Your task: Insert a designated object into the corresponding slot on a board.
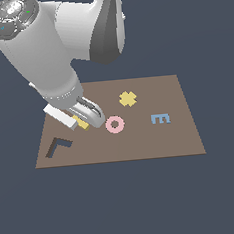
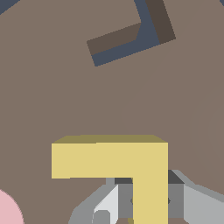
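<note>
The yellow L-shaped block [image 1: 81,123] [image 2: 109,159] is on or just above the brown board [image 1: 141,142] [image 2: 52,96], to the left of the pink ring in the exterior view. My gripper [image 1: 87,121] [image 2: 150,199] stands over it, and its grey fingers [image 2: 124,199] press on both sides of one arm of the L. I cannot tell whether the block is lifted off the board. The dark L-shaped slot [image 1: 58,145] [image 2: 131,43] lies near the board's front left corner in the exterior view, a short way from the block, and is empty.
A pink ring [image 1: 114,124] [image 2: 6,210] lies right beside the gripper. A yellow cross-shaped piece [image 1: 128,99] and a blue E piece [image 1: 160,118] lie further to the exterior view's right on the board. The arm's bulk hangs over the board's back left.
</note>
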`<state>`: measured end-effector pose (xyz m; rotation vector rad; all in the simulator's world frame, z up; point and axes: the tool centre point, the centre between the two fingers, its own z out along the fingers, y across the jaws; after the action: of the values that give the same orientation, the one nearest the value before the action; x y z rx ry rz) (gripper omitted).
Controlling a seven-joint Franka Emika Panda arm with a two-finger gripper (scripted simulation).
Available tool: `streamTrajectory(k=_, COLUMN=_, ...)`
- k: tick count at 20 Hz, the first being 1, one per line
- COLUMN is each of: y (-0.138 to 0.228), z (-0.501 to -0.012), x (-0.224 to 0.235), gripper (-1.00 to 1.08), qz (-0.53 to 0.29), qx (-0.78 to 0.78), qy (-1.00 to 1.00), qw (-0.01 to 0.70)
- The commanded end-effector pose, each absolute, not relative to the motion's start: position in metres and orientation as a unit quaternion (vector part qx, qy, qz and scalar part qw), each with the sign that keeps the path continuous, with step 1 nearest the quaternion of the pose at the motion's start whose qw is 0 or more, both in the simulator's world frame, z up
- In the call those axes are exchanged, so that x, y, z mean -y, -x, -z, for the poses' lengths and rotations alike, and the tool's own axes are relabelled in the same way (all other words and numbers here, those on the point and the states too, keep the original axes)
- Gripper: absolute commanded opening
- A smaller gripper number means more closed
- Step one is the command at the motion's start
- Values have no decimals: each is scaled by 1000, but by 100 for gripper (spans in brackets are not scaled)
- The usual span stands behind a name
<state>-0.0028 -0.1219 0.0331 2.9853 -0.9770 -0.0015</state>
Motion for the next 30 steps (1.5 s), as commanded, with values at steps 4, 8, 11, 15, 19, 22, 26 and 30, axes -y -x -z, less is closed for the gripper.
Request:
streamTrajectory(k=4, y=-1, z=-33, x=122, gripper=-100, qz=0, qx=330, qy=-944, qw=0)
streamTrajectory(k=8, y=-6, z=-34, x=121, gripper=-100, qz=0, qx=357, qy=-934, qw=0)
streamTrajectory(k=11, y=-11, z=-34, x=121, gripper=-100, qz=0, qx=384, qy=-923, qw=0)
streamTrajectory(k=15, y=-19, z=-35, x=122, gripper=-100, qz=0, qx=429, qy=-903, qw=0)
streamTrajectory(k=19, y=-29, z=-36, x=124, gripper=-100, qz=0, qx=484, qy=-875, qw=0)
streamTrajectory(k=22, y=-38, z=-36, x=127, gripper=-100, qz=0, qx=530, qy=-848, qw=0)
streamTrajectory(k=26, y=-50, z=-37, x=134, gripper=-100, qz=0, qx=597, qy=-802, qw=0)
streamTrajectory(k=30, y=-61, z=-38, x=142, gripper=-100, qz=0, qx=658, qy=-753, qw=0)
